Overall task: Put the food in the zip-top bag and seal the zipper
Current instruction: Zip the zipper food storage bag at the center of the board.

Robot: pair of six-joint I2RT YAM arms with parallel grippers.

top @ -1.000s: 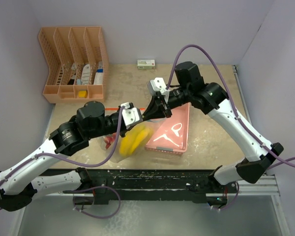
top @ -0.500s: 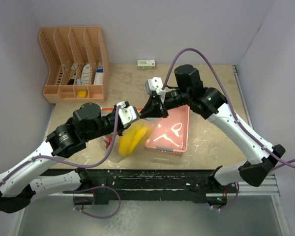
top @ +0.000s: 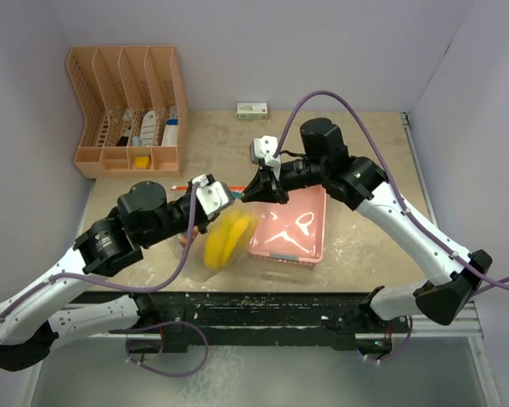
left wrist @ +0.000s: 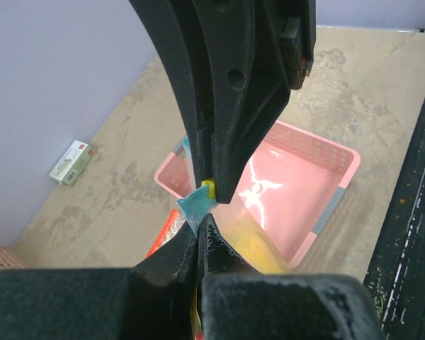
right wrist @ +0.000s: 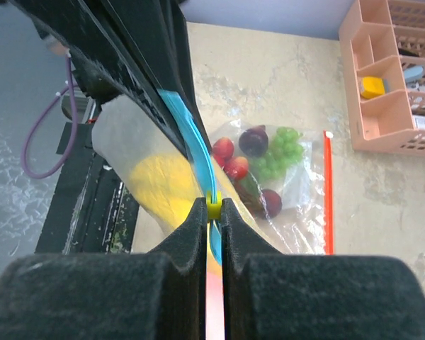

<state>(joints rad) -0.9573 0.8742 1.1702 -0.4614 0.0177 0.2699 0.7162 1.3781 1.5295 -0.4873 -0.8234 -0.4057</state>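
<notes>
A clear zip-top bag (top: pixel 223 242) with a blue zipper strip (right wrist: pixel 189 146) hangs between my two grippers, above the table. Yellow bananas (right wrist: pixel 163 190) show inside it. My left gripper (left wrist: pixel 200 223) is shut on the blue end of the zipper strip (left wrist: pixel 193 206). My right gripper (right wrist: pixel 213 206) is shut on the yellow slider (right wrist: pixel 213 208), right next to the left fingertips. In the top view the left gripper (top: pixel 234 200) and the right gripper (top: pixel 248 195) almost touch. A second clear bag (right wrist: pixel 265 170) with red strawberries, green grapes and dark fruit lies flat on the table.
An empty pink basket (top: pixel 310 203) sits just right of the hanging bag. A peach desk organizer (top: pixel 127 110) stands at the back left. A small box (top: pixel 252 108) lies by the back wall. The flat bag has an orange zipper strip (right wrist: pixel 327 191).
Both grippers and the hanging bag have shifted only a little. The right gripper with the slider is still close to the left gripper's end of the zipper.
</notes>
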